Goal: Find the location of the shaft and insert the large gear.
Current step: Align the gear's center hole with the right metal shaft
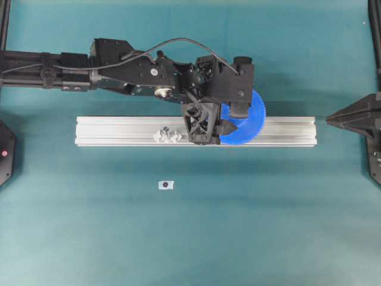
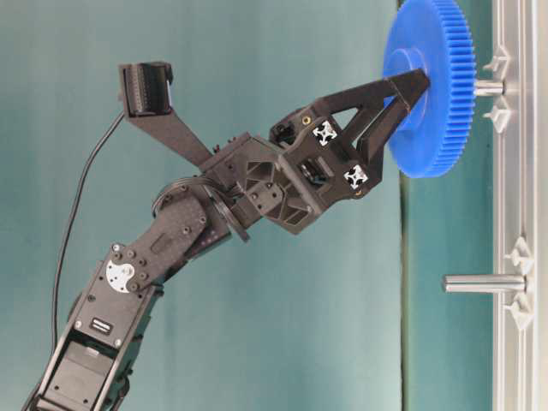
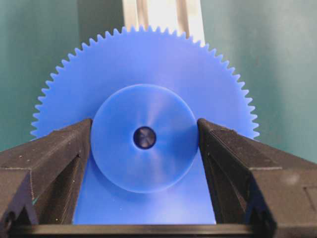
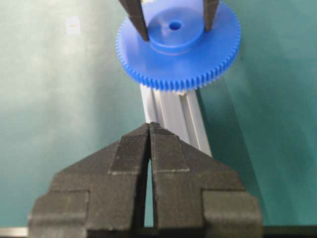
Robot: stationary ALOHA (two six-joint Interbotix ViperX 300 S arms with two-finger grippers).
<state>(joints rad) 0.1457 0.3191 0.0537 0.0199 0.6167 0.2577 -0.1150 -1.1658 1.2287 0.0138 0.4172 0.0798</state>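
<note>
The big bright blue plastic gear (image 2: pixel 432 81) with little teeth all round sits on the short grey metal pin (image 2: pixel 490 87) that sticks out of the long silver metal rail (image 1: pixel 119 131). The rail lies on the green counter (image 1: pixel 178 238). The left gripper (image 3: pixel 144 136) has its black fingers (image 3: pixel 64 148) apart, one on each side of the gear's round raised middle, very close to it. A second, bare grey pin (image 2: pixel 484 283) stands farther along the rail. The right gripper (image 4: pixel 149 130) waits well apart, fingers together. No writing can be read anywhere.
</note>
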